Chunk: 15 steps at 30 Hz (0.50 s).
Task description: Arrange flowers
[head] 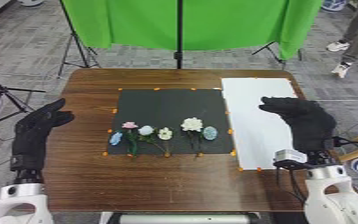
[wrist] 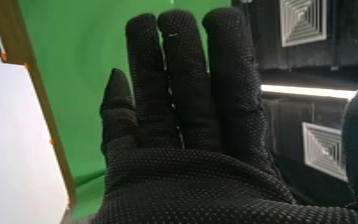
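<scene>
Flowers (head: 191, 124) on black mat (head: 162, 106), left hand (head: 37, 127) and right hand (head: 307, 122) relaxed, fingers uncurled.

There are four flowers (head: 191, 124), what look like two blue blooms (head: 210, 133), one black mat (head: 167, 105), one white sheet (head: 260, 135) and one table (head: 184, 185).

A green cloth (head: 131, 22) hangs above grey carpet (head: 140, 59).

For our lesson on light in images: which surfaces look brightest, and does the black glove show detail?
Right wrist view: ceiling light strip glares white, dotted texture visible on the right hand; head view: white sheet bright against brown table.
</scene>
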Motion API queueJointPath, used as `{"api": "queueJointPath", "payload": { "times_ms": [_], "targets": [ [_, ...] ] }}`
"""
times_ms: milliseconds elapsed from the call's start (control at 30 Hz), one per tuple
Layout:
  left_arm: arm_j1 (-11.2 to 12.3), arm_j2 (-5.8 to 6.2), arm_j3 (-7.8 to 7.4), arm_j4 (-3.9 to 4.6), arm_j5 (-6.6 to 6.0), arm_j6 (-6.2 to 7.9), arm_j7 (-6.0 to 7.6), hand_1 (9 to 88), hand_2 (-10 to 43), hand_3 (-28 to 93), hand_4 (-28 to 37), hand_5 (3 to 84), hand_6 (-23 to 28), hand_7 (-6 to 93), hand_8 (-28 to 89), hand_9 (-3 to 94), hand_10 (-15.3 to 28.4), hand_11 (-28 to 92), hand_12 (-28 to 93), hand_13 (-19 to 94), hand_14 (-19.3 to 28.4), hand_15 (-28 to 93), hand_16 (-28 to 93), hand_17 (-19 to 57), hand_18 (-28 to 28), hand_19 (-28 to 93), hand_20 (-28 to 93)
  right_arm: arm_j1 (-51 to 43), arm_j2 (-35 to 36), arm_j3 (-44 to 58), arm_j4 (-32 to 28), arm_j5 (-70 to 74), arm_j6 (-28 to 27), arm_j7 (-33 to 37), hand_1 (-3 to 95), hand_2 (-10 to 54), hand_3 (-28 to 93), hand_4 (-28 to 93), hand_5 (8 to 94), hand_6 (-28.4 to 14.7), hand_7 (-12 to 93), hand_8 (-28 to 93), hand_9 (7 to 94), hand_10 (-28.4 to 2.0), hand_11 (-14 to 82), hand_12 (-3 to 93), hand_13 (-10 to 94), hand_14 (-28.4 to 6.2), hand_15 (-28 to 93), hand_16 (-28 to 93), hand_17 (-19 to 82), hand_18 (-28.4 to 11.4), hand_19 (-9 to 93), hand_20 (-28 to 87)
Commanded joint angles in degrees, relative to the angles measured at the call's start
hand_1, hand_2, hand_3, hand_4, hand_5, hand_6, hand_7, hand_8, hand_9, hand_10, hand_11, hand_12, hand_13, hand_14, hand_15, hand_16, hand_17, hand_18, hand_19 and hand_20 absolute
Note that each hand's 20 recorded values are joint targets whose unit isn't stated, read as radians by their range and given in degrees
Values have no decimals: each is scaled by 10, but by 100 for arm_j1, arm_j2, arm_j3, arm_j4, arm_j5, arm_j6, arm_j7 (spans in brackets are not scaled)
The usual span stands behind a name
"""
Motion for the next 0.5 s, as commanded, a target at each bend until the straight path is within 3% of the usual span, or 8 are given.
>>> {"api": "queueJointPath", "payload": {
  "times_ms": [33, 167, 367, 500],
  "targets": [
    [-6, -48, 19, 45, -39, -67, -4, 279, 69, 660, -260, 518, 32, 130, -69, 536, 145, 239, 132, 464, 193, 259, -18, 115, 129, 101, 209, 11, 59, -81, -59, 135, 148, -75, 43, -5, 774, -161, 662, -5, 165, -97, 654, -155, 89, 179, 499, -148, 159, 258, 210, -176, 84, 328],
    [-28, -37, 30, 56, -92, -33, 64, 279, 69, 659, -260, 518, 32, 129, -69, 537, 146, 239, 132, 465, 194, 258, -18, 118, 125, 98, 207, -38, -5, -66, -86, 133, 194, -72, 45, -1, 773, -163, 644, -5, 161, -92, 635, -154, 87, 178, 484, -150, 154, 254, 205, -177, 87, 323],
    [-77, -31, 87, 71, -13, -61, 29, 279, 69, 660, -261, 518, 33, 128, -68, 537, 146, 239, 133, 465, 193, 260, -18, 120, 123, 98, 210, -56, 51, -35, -93, 127, 162, -29, 44, 3, 774, -162, 640, -5, 159, -89, 633, -155, 88, 177, 485, -150, 157, 254, 202, -177, 93, 316],
    [-96, -45, 98, 65, -68, -28, 27, 279, 69, 660, -260, 518, 34, 128, -68, 537, 146, 239, 133, 465, 193, 260, -19, 120, 123, 97, 211, -25, 24, -58, -88, 100, 182, -17, 45, 5, 772, -162, 637, -5, 158, -88, 630, -154, 88, 177, 487, -150, 157, 253, 202, -178, 97, 314]
  ]
}}
